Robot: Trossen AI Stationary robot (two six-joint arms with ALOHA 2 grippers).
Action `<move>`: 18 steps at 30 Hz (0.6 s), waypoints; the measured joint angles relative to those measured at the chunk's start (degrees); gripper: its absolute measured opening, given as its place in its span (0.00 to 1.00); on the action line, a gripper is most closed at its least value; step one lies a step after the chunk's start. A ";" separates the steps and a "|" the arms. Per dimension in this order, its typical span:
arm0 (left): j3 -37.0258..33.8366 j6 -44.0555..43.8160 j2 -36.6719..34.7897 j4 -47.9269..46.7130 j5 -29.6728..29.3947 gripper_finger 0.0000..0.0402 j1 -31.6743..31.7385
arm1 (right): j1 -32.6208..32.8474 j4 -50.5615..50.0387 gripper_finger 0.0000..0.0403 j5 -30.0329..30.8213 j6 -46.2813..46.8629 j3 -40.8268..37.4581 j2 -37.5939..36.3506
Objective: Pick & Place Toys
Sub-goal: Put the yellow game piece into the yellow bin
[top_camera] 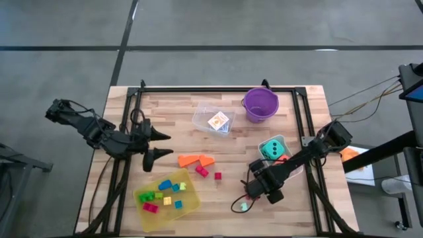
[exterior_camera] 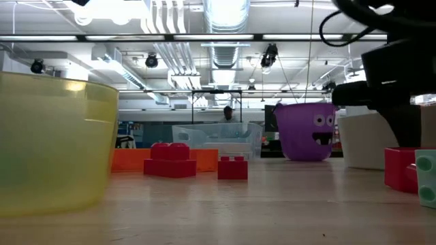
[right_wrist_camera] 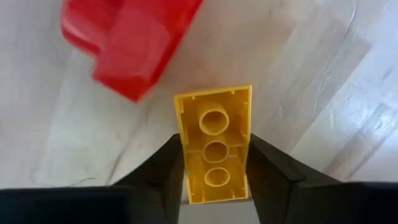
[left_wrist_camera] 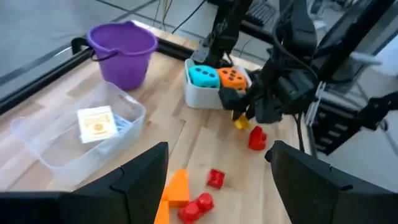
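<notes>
My right gripper (top_camera: 255, 192) points down at the table's near right and is shut on a yellow brick (right_wrist_camera: 214, 143), whose hollow underside faces the wrist camera. A red brick (right_wrist_camera: 130, 43) lies just beyond it, and a mint brick (top_camera: 243, 207) lies nearer the front edge. My left gripper (top_camera: 165, 147) hovers open above the table's left, holding nothing. Orange wedges (top_camera: 196, 160) and two red bricks (top_camera: 201, 172) lie mid-table. The yellow tray (top_camera: 192, 205) holds several coloured bricks. A teal die (left_wrist_camera: 203, 76) and an orange die (left_wrist_camera: 232, 78) sit in a white box (left_wrist_camera: 202, 96). My right gripper pinches the yellow brick's two long sides (right_wrist_camera: 181, 155) between its two fingers, at the brick's end nearest the wrist. The fingers come from above, pointing down, and lie across the brick. Whether the brick rests on the table or is lifted, I cannot tell.
A purple bucket (top_camera: 260, 104) stands at the far right. A clear tub (top_camera: 213, 120) with a card pack (top_camera: 218, 121) sits far centre. Black frame rails (top_camera: 218, 89) run along the table's edges. Bare wood lies between the tray and my right gripper.
</notes>
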 joint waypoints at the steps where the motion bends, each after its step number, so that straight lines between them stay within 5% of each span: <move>1: -0.69 -0.63 0.00 1.33 -0.14 0.68 0.01 | 0.02 0.63 0.31 0.11 0.00 0.18 0.00; 12: -5.72 -6.96 -0.04 15.24 -0.25 0.68 0.01 | 0.04 0.83 0.31 4.85 6.36 2.82 0.00; 18: -10.65 -10.48 -0.04 26.49 -0.30 0.68 0.01 | 0.08 -3.25 0.31 15.90 8.45 7.53 0.00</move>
